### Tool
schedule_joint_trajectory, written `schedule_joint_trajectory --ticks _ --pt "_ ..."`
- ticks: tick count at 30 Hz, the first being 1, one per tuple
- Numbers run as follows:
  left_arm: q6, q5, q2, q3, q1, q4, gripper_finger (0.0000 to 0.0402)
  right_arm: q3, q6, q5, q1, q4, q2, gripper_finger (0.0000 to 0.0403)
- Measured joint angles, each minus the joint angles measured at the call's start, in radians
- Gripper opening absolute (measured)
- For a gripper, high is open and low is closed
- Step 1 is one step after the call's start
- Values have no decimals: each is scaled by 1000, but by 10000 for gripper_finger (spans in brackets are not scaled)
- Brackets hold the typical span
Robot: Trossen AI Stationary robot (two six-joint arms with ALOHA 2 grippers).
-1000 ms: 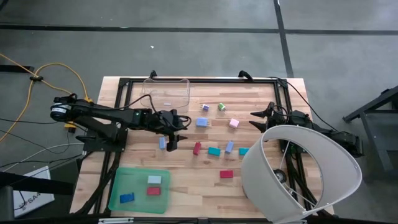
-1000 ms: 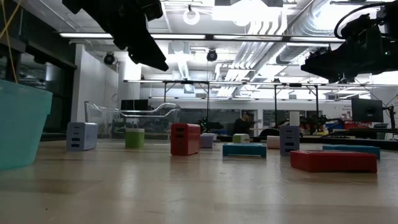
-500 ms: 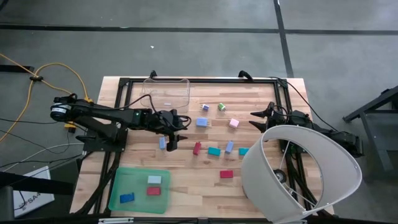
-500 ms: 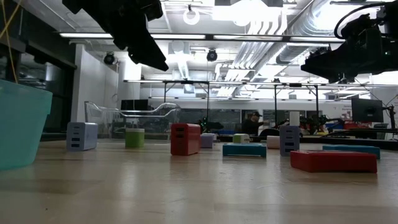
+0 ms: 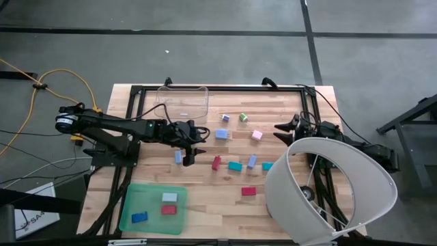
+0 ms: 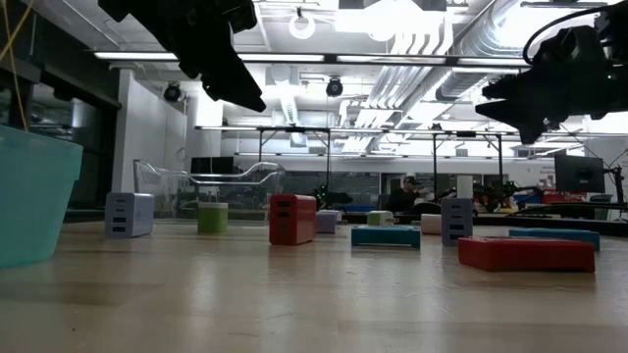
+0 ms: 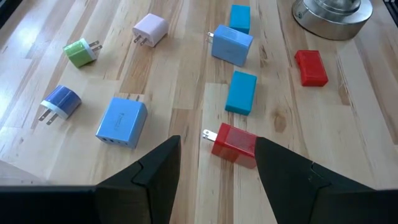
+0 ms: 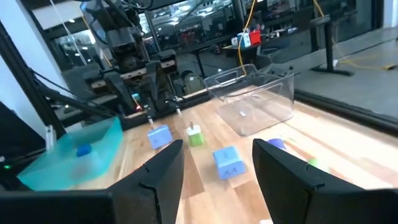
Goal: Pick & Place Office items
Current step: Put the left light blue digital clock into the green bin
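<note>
The office items are small plug-like blocks scattered over the middle of the wooden table: two red ones (image 7: 235,144), teal ones (image 7: 241,92), light blue ones (image 7: 122,122), a pink one (image 5: 257,135) and a green one (image 5: 243,117). Three more lie in the flat green tray (image 5: 136,198) near the front left. My left gripper (image 5: 198,145) hangs open and empty above the table; in its wrist view a red block shows between its fingers (image 7: 217,142), well below them. My right gripper (image 5: 278,130) stands open and empty at the right, held level above the table (image 8: 217,144).
A clear plastic bin (image 5: 183,102) stands at the far edge, left of centre. A large white lampshade-like cylinder (image 5: 328,191) covers the table's near right corner. A light blue block (image 5: 178,157) lies just beside my left gripper. A black frame borders the table.
My right gripper has rolled about its own long axis while staying where it was. Its fingers keep the same gap. Nothing on the table has moved.
</note>
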Motion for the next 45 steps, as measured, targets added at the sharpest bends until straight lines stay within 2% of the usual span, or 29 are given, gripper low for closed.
schedule_joint_trajectory --ticks 3,10,15,20,25,34,38,45 --pt "0 0 0 0 0 0 200 0 23 -4 0 12 2 178" --pt "0 0 0 0 0 0 200 1 -59 -18 0 163 2 178" --pt "0 0 0 0 0 0 200 35 -79 15 0 95 60 178" --pt "0 0 0 0 0 0 200 107 -117 10 0 91 233 178" --pt "0 0 0 0 0 0 200 189 -186 -60 0 110 448 178" --pt "0 0 0 0 0 0 200 274 -225 -161 0 260 779 178" --pt "0 0 0 0 0 0 200 306 -252 -168 16 317 897 178" --pt "0 0 0 0 0 1 200 437 -314 -173 71 317 1068 178"
